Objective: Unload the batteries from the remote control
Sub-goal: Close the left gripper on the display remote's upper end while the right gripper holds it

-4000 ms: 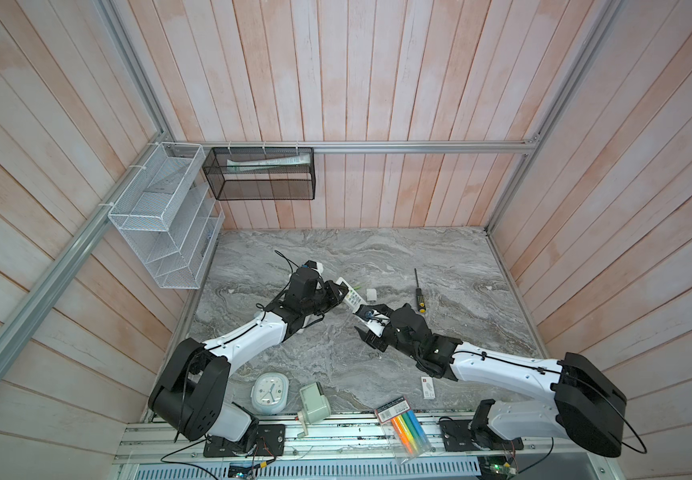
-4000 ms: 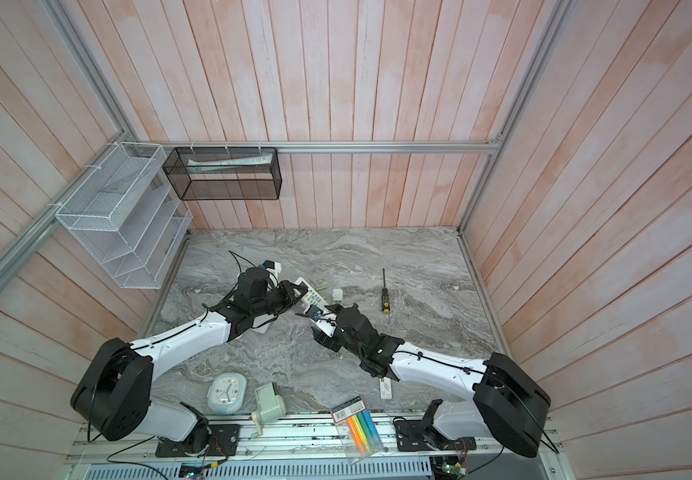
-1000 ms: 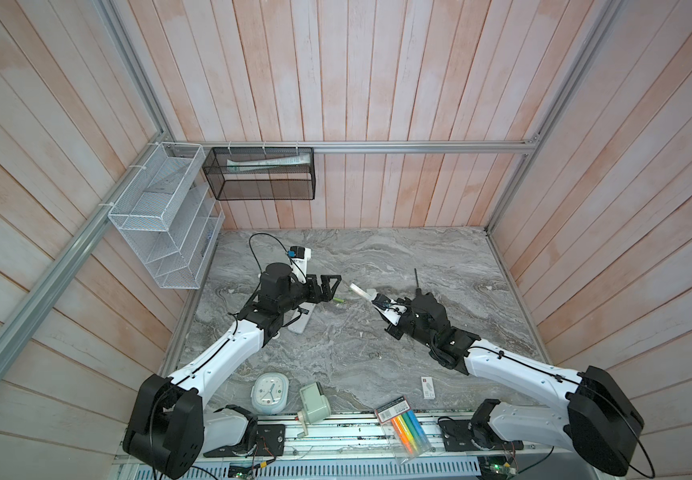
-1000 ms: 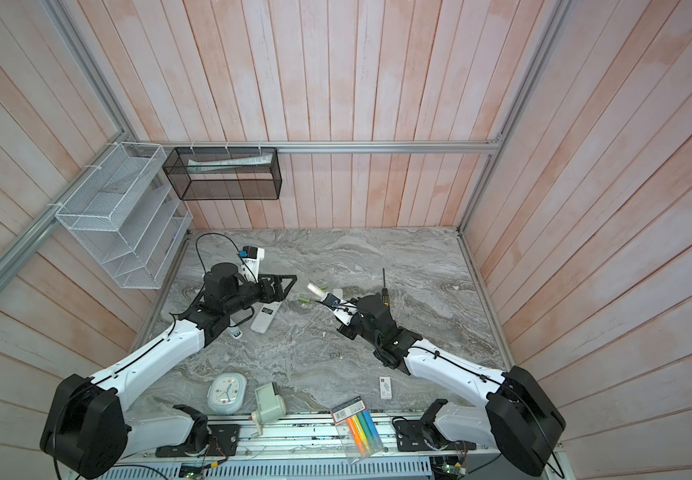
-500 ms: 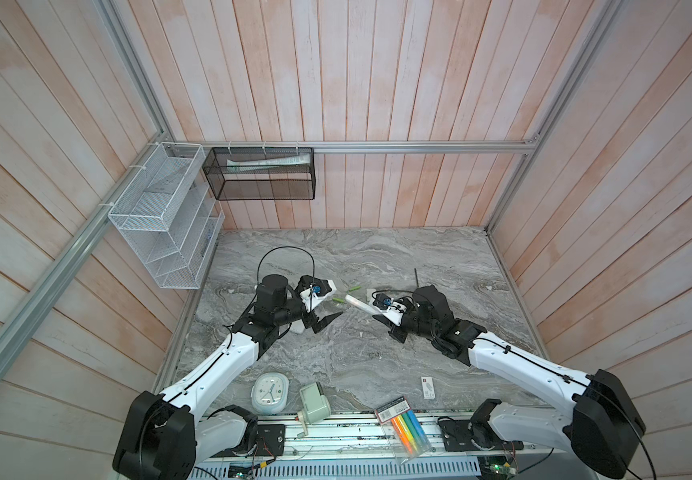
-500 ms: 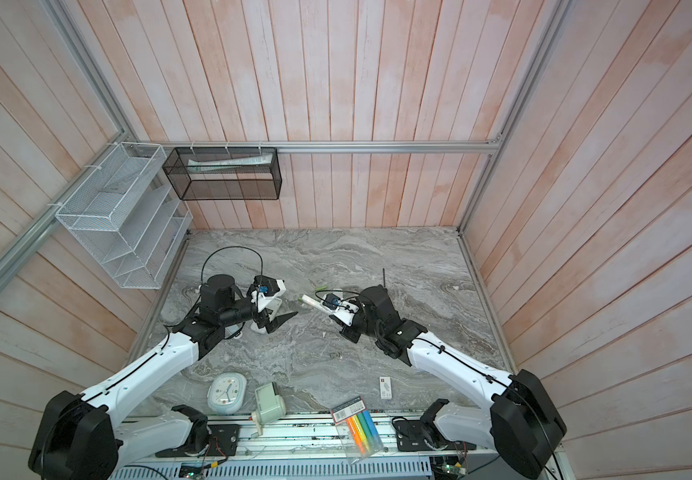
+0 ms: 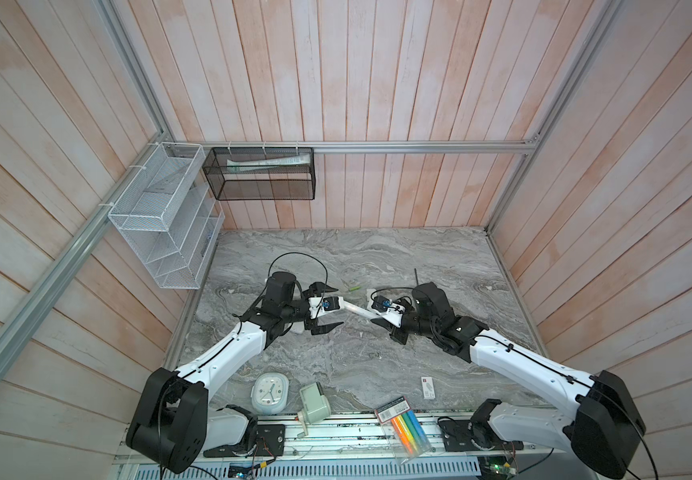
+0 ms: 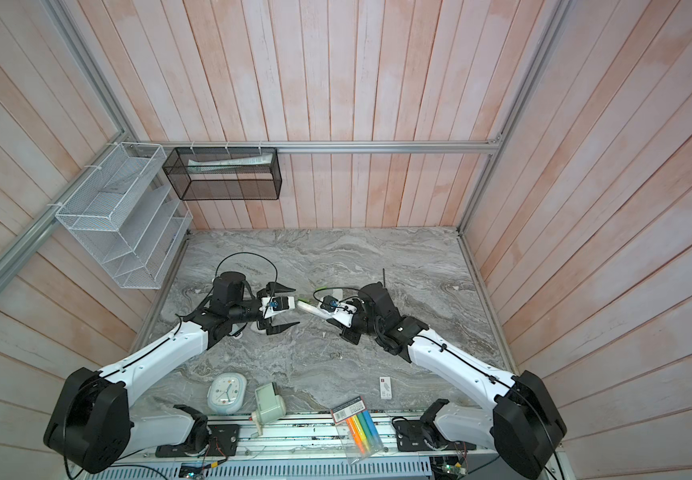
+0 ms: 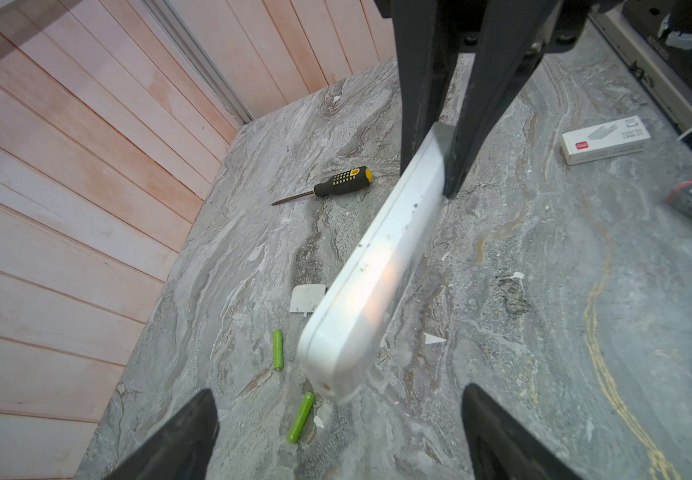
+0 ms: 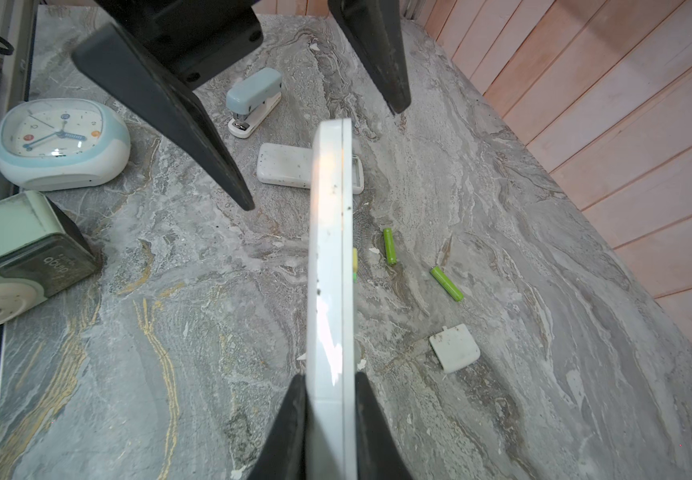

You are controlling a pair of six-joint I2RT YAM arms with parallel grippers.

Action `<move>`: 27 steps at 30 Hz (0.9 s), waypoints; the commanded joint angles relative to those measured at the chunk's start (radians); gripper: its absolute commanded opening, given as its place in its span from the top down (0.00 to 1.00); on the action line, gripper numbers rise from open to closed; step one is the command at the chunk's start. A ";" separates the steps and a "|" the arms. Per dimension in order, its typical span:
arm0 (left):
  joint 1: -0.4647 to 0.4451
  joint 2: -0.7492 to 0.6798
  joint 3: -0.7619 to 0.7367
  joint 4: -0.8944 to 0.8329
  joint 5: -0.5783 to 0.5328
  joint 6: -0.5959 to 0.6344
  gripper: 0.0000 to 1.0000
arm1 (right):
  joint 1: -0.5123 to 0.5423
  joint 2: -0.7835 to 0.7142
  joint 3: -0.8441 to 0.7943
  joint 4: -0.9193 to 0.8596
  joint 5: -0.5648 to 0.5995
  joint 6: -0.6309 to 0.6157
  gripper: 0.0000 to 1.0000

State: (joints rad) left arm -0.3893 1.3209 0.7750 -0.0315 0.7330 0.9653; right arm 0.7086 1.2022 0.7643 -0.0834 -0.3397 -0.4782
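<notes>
My right gripper [image 10: 331, 376] is shut on one end of a white remote control [image 10: 331, 249], held on edge above the table. The remote [image 7: 354, 309] points at my left gripper [image 7: 340, 306]. That left gripper [image 9: 336, 390] is open, and the remote's free end [image 9: 327, 374] sits between its fingertips without touching them. Two lime green batteries [image 9: 278, 349] [image 9: 301, 417] lie on the marble under the remote. A yellow button [image 10: 354, 262] peeks out behind the remote's edge. A white battery cover [image 10: 454, 347] lies nearby.
A second white remote [image 10: 286, 168] lies flat beside a stapler [image 10: 253, 102]. A clock [image 7: 270, 392], a pencil sharpener [image 7: 314, 405], a small white box [image 7: 428, 387] and a highlighter packet [image 7: 404, 428] line the front edge. A screwdriver [image 9: 336, 185] lies toward the back right.
My left gripper has swung down and round to face the remote's free end, and its fingers have come in slightly. The right gripper keeps its hold and has barely moved.
</notes>
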 commanded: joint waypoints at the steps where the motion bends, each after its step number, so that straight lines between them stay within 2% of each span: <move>1: -0.002 0.031 0.048 -0.021 0.074 0.064 0.13 | -0.007 0.004 0.052 -0.031 -0.045 -0.029 1.00; 8: -0.002 0.068 0.094 -0.106 0.152 0.125 0.25 | -0.006 0.030 0.087 -0.059 -0.038 -0.054 1.00; 16: -0.001 0.109 0.154 -0.210 0.183 0.185 0.41 | -0.006 0.063 0.120 -0.080 -0.038 -0.082 1.00; 27: -0.002 0.160 0.216 -0.289 0.203 0.227 0.52 | -0.007 0.066 0.140 -0.090 -0.054 -0.114 1.00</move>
State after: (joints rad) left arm -0.3893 1.4609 0.9569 -0.2745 0.9058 1.1702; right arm 0.7078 1.2629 0.8738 -0.1623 -0.3656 -0.5770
